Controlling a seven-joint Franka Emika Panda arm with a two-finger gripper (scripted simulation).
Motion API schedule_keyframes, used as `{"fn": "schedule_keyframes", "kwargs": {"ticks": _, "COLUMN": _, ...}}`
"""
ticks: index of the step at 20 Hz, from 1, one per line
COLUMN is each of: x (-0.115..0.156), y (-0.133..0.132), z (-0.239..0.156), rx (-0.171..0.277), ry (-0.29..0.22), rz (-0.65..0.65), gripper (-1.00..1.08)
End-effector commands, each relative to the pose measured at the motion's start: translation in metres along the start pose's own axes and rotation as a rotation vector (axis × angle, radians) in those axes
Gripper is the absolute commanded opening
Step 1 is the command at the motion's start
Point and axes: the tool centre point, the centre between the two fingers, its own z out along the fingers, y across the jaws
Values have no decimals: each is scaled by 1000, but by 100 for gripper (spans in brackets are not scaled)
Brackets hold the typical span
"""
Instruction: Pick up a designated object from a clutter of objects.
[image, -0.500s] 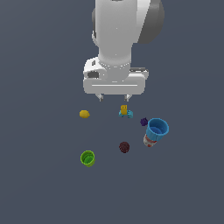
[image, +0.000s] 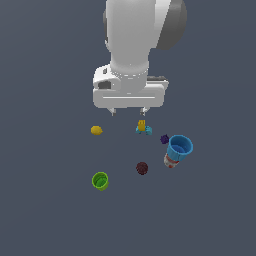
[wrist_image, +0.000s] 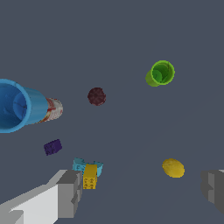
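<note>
The gripper (image: 128, 112) hangs above the worktop (image: 45, 215) with its fingers spread wide and nothing between them. The small yellow brick (image: 142, 125) lies on the worktop touching the cyan toy (image: 145, 131), just below one fingertip (image: 144, 111) in the exterior view. In the wrist view the brick (wrist_image: 89, 176) sits just beside one finger (wrist_image: 70, 192), while the lemon-like blob (wrist_image: 173, 168) lies nearer the other. The blue cup (image: 180, 146), red-white can (image: 170, 161), purple piece (image: 164, 139), maroon ball (image: 142, 168) and green cup (image: 100, 180) lie scattered nearby.

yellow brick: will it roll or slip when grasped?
The brick looks blocky and flat-sided, so it probably won't roll. It touches the cyan toy, which may get nudged. The open gripper has one finger close beside it.
</note>
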Motion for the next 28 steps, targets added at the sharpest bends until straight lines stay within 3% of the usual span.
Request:
{"fn": "schedule_keyframes", "kwargs": {"ticks": 1, "x": 1, "y": 2, "z": -2, "rx": -3, "ry": 0, "rz": -7, "gripper": 100}}
{"fn": "schedule_keyframes", "kwargs": {"ticks": 8, "x": -1, "y": -1, "z": 4, "rx": -2, "ry": 1, "rz": -5, "gripper": 100}}
{"fn": "schedule_keyframes", "kwargs": {"ticks": 16, "x": -12, "y": -16, "z": 37, "rx": 0, "ry": 8, "rz": -3, "gripper": 100}}
{"fn": "schedule_keyframes", "kwargs": {"ticks": 28, "x": -63, "y": -54, "z": 124, "rx": 6, "ry": 27, "rz": 5, "gripper": 100}}
